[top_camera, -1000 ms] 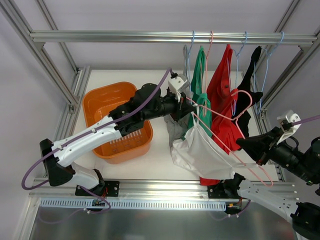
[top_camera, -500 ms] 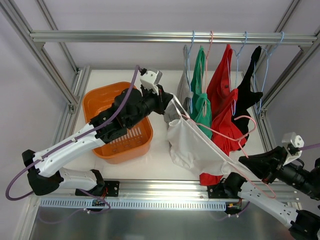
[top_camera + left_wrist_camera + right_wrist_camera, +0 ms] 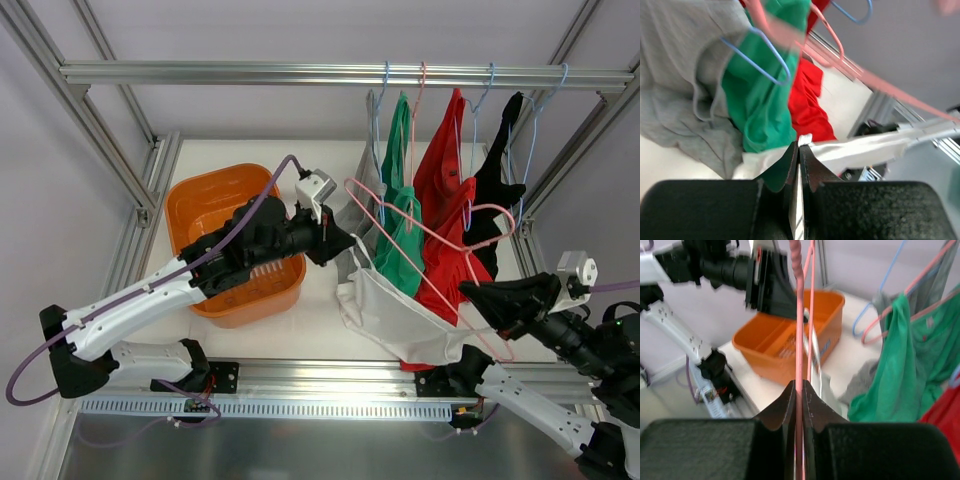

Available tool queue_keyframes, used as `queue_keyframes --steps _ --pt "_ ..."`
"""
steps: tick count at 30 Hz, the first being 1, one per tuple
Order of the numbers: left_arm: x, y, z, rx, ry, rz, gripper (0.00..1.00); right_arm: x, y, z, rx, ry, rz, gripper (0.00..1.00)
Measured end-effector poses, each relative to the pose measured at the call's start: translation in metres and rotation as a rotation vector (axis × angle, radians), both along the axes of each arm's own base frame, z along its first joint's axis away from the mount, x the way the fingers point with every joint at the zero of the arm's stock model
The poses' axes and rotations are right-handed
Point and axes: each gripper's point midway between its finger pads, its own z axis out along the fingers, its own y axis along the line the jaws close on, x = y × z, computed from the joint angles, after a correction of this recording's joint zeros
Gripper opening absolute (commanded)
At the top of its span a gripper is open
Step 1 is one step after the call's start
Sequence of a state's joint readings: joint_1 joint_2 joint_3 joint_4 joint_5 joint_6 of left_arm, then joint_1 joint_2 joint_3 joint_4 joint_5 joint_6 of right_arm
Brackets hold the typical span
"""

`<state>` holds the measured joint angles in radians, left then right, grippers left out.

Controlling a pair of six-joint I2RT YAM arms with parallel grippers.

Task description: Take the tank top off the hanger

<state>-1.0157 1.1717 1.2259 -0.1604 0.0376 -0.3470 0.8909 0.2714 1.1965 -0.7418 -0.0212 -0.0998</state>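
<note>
left gripper (image 3: 338, 245) is clamped tight on the white tank top (image 3: 392, 312). on the left wrist view the two fingers (image 3: 790, 165) meet on a thin fold of its white edge, with no gap showing. right gripper (image 3: 470, 293) is pinched shut on the wire of the pink hanger (image 3: 799, 300); from the right wrist camera the wire runs straight up out of the closed jaws.

the tank top sags between the two grippers over the near right part of the table, just right of the orange basket (image 3: 215, 185) and nearer to me than the clothes on the rail (image 3: 250, 72). one white strip of it is pulled taut toward the right gripper along the hanger's lower wire. the hanger is off the rail and tilted, its hook end up near the right gripper. from the overhead view i think part of the top is looped over the hanger, but the cloth bunches there and i cannot be sure.

behind it a grey top (image 3: 358, 200), a green top (image 3: 405, 225), a red top (image 3: 440, 185) and a black top (image 3: 495, 185) hang from the rail on the far right. the left arm reaches across over the basket.
</note>
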Motion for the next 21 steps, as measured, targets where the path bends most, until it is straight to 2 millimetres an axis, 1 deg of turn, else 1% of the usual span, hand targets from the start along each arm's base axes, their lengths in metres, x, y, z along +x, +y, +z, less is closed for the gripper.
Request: queue_keyframes --steps 3,7,11,14,17,19,21 --pt "-0.017 0.007 -0.009 -0.017 0.030 -0.052 0.00 0.019 0.019 0.016 0.066 -0.074 -0.013 0.00" --pt "-0.038 0.020 -0.031 -0.041 0.063 -0.089 0.00 0.051 0.052 0.032 0.175 -0.161 -0.036 0.00" --pt "-0.046 0.025 -0.047 -0.052 0.084 -0.108 0.00 0.080 0.087 0.038 0.279 -0.255 -0.040 0.01" --pt "-0.046 0.023 -0.054 -0.055 0.095 -0.109 0.00 0.089 0.106 0.041 0.366 -0.355 -0.018 0.00" --pt "-0.044 0.021 -0.062 -0.052 0.109 -0.103 0.00 0.093 0.118 0.046 0.411 -0.417 0.003 0.00" --pt "-0.042 0.018 -0.072 -0.038 0.128 -0.093 0.00 0.091 0.119 0.052 0.426 -0.436 0.011 0.00" --pt "-0.039 0.017 -0.083 -0.016 0.144 -0.080 0.00 0.089 0.115 0.059 0.416 -0.425 0.008 0.00"
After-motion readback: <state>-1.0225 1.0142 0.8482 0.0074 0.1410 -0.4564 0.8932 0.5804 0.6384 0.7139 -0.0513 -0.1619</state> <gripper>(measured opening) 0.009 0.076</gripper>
